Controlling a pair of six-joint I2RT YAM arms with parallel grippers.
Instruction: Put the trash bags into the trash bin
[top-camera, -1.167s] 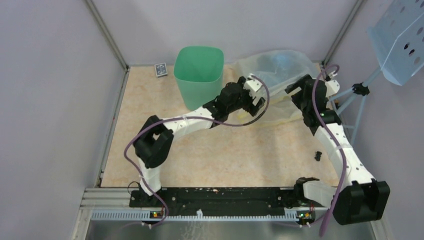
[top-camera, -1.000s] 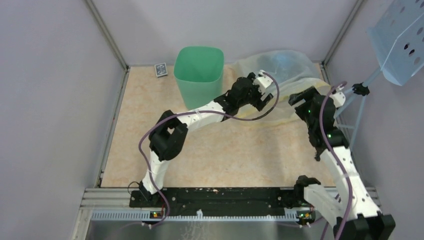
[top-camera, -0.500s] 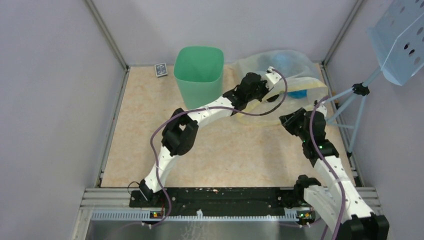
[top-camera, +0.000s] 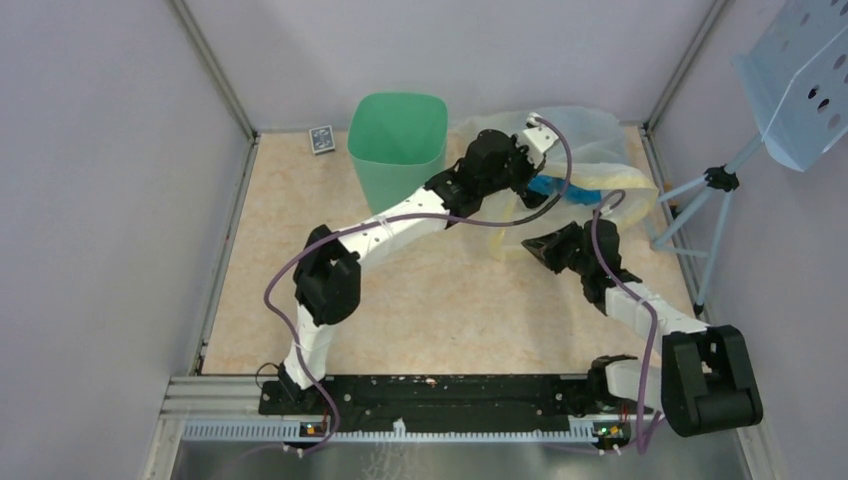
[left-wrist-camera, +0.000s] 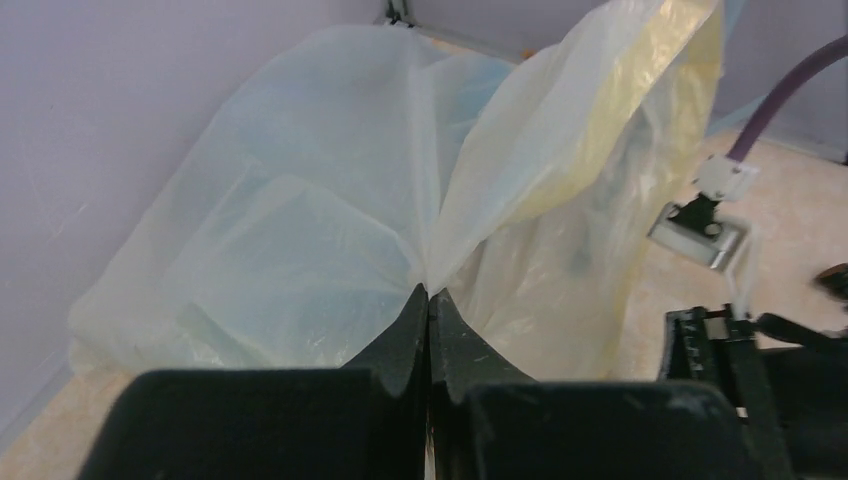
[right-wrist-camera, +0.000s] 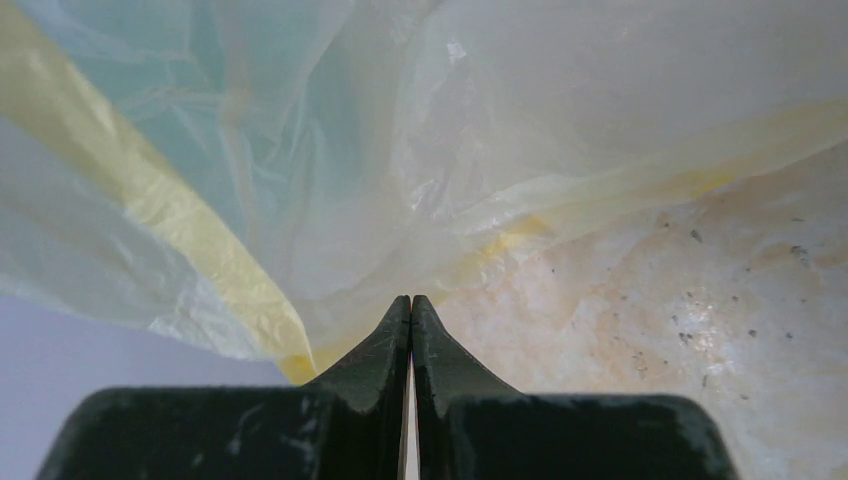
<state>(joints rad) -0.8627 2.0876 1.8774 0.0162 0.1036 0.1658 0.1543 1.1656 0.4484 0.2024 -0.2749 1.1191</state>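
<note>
Beige table (top-camera: 450, 300) between lilac walls (top-camera: 100, 200). A green bin (top-camera: 397, 150) stands at the back. Right of it, the left gripper (left-wrist-camera: 428, 297) is clenched on a fold of the heaped bags (left-wrist-camera: 300, 220). The right gripper (right-wrist-camera: 411, 303) is closed at their near edge; whether it has caught any film cannot be told.

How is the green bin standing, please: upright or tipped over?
Upright: the trash bin stands on its base with its open mouth facing up.
</note>
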